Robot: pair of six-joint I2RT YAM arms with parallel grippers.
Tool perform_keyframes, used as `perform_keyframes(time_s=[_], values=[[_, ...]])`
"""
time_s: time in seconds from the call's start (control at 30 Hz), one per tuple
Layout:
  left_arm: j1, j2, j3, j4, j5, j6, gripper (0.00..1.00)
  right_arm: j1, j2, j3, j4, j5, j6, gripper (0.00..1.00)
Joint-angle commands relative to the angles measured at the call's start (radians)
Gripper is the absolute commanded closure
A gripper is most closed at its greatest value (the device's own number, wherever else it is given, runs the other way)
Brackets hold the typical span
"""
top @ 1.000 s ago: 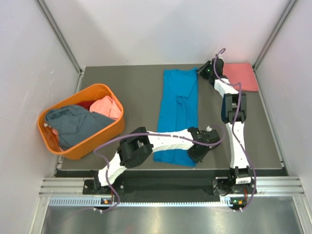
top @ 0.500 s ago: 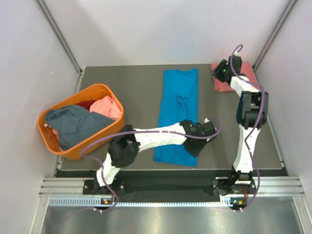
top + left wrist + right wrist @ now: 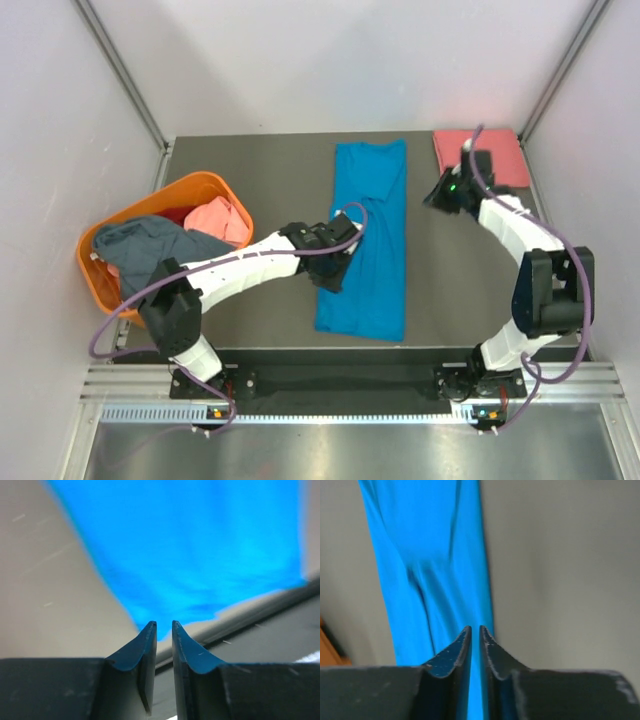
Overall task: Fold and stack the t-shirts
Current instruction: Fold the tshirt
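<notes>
Lying lengthwise mid-table, the bright blue t-shirt [image 3: 366,240] forms a long narrow strip, creased near its middle. A folded salmon-pink t-shirt [image 3: 497,152] sits at the far right corner. The left gripper [image 3: 163,626] hangs over the strip's left edge, the right gripper [image 3: 474,630] beside its right edge; both nearly closed, empty.

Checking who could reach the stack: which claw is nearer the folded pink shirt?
Right. The right claw is just in front of the pink shirt; the left claw is across the blue shirt.
</notes>
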Motion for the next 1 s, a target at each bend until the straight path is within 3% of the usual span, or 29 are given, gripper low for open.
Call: perform_keyframes(time_s=[0.0,0.2,0.4,0.63,0.97], values=[[0.077,-0.052,-0.083,0.046,0.030,0.011,0.77,0.093,-0.107,-0.099,-0.065,-0.030,-0.028,0.90],[0.112,-0.052,-0.198,0.152,0.133,-0.005,0.79,0.254,-0.201,-0.223,-0.020,-0.080,0.001,0.95],[0.112,-0.029,-0.261,0.163,0.142,-0.034,0.79,0.386,-0.230,-0.317,0.081,-0.125,0.085,0.98],[0.112,0.008,-0.300,0.106,0.043,-0.068,0.80,0.543,-0.172,-0.410,0.181,-0.143,0.160,1.00],[0.111,0.014,-0.257,0.017,-0.077,-0.115,0.79,0.632,-0.118,-0.477,0.259,-0.154,0.186,1.00]])
